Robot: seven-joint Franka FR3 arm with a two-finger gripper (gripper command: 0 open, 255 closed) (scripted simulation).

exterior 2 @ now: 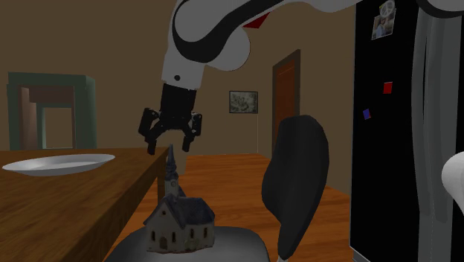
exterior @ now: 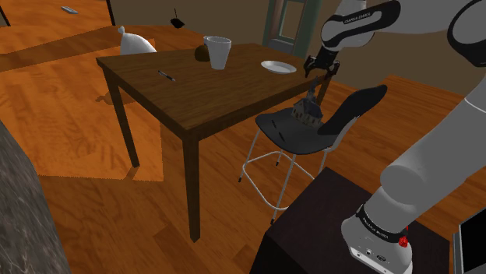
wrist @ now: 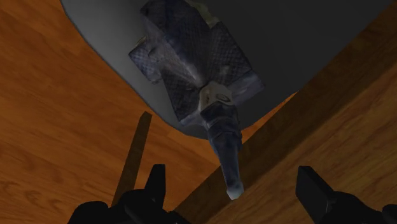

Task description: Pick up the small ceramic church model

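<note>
A small church model (exterior 2: pixel 178 222) with pale walls, a dark blue roof and a tall spire stands upright on the dark seat of a chair (exterior 2: pixel 230 242) beside the table. In the shoulder view the church (exterior: pixel 307 111) sits near the seat's far edge. My black gripper (exterior 2: pixel 172 141) hangs open just above the spire's tip, fingers apart and touching nothing. In the shoulder view the gripper (exterior: pixel 318 81) is straight over the church. Looking down from the wrist, the church (wrist: pixel 197 67) lies ahead of the gripper (wrist: pixel 232 191), its spire pointing up between the fingers (wrist: pixel 154 184).
A brown wooden table (exterior: pixel 195 93) stands next to the chair (exterior: pixel 296 132), carrying a white plate (exterior: pixel 278 67), a pale cup (exterior: pixel 217 52) and a small dark pen-like thing (exterior: pixel 167 75). The chair's curved backrest (exterior 2: pixel 297 179) rises beside the church. A black fridge (exterior 2: pixel 394 134) stands behind.
</note>
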